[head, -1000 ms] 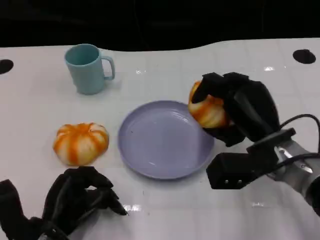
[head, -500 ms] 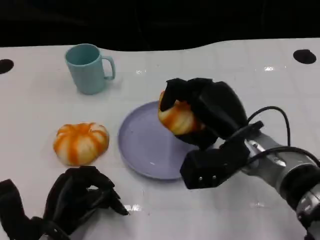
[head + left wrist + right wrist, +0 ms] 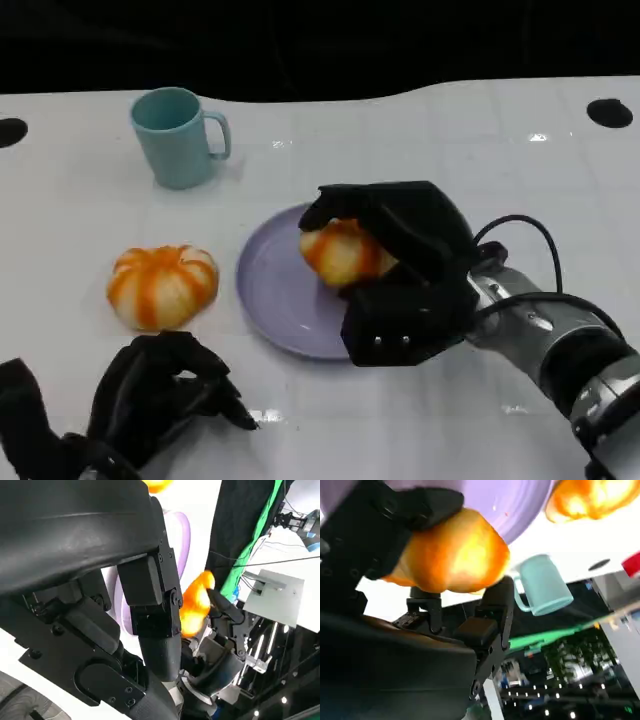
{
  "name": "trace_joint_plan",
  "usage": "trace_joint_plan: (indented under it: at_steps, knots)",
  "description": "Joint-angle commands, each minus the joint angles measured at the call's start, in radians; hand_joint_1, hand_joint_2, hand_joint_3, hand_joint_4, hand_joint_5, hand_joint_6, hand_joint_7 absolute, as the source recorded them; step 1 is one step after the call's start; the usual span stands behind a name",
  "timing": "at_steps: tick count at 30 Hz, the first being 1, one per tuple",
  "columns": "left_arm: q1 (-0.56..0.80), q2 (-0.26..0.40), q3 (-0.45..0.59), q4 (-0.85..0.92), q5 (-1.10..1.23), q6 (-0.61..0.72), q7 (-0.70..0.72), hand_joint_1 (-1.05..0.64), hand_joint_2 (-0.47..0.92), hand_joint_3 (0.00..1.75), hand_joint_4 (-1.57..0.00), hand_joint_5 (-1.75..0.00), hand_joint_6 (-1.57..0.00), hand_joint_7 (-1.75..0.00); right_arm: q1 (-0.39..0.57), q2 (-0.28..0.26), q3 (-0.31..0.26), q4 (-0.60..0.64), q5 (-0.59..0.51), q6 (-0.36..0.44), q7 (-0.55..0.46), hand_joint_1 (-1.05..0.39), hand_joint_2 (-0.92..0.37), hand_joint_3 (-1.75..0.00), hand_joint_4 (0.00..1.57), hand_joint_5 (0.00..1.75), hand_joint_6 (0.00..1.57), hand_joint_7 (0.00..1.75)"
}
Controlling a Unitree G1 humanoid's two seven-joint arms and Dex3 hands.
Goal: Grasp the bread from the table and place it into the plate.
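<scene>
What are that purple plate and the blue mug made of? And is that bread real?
The plate looks like smooth plastic or glazed ceramic; its faint sheen leaves it open. The mug has a matte, even teal surface, likely ceramic or plastic. The bread in the right hand looks glossy and vividly orange, probably a toy.

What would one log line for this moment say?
right hand: holds bread over plate | left hand: idle, curled | second bread: on table
</scene>
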Motion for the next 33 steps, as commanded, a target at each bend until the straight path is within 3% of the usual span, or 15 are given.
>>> trace_joint_plan:
  at_steps: [1,5,11,21,27,33]
  knots:
    - [0.013,0.012,0.000,-0.009,0.001,-0.007,0.011,-1.05,0.61,0.00,-1.57,-0.61,-1.57,-0.37,-0.027,-0.020,0.009,-0.011,0.001,0.030,0.066,-0.63,-0.91,-0.24,0.30,0.41,0.46,0.03]
    - [0.013,0.012,0.001,-0.009,0.000,-0.004,0.010,-1.05,0.60,0.00,-1.57,-0.61,-1.57,-0.37,-0.024,-0.027,0.010,-0.033,0.006,0.064,0.143,-0.82,-0.92,-0.36,0.03,0.28,0.23,0.00]
    - [0.014,0.012,0.000,-0.012,-0.001,-0.003,0.009,-1.05,0.60,0.00,-1.57,-0.60,-1.57,-0.37,-0.007,-0.038,-0.009,-0.074,0.036,0.074,0.223,-0.90,-0.92,-0.38,0.00,0.13,0.13,0.00]
    - [0.014,0.013,0.001,-0.013,-0.002,-0.004,0.006,-1.05,0.61,0.00,-1.57,-0.60,-1.57,-0.37,0.056,-0.090,-0.025,-0.189,0.076,0.038,0.251,-0.90,-0.92,-0.37,0.05,0.17,0.17,0.02]
    - [0.008,0.017,0.002,-0.004,-0.002,-0.001,0.003,-1.05,0.61,0.00,-1.57,-0.60,-1.57,-0.37,0.114,-0.134,-0.038,-0.271,0.076,-0.003,0.218,-0.86,-0.92,-0.36,0.11,0.24,0.22,0.04]
    - [0.007,0.016,0.002,0.002,0.002,-0.011,0.006,-1.05,0.61,0.00,-1.57,-0.60,-1.57,-0.37,0.185,-0.179,-0.063,-0.355,0.078,-0.064,0.166,-0.76,-0.92,-0.32,0.27,0.37,0.37,0.10]
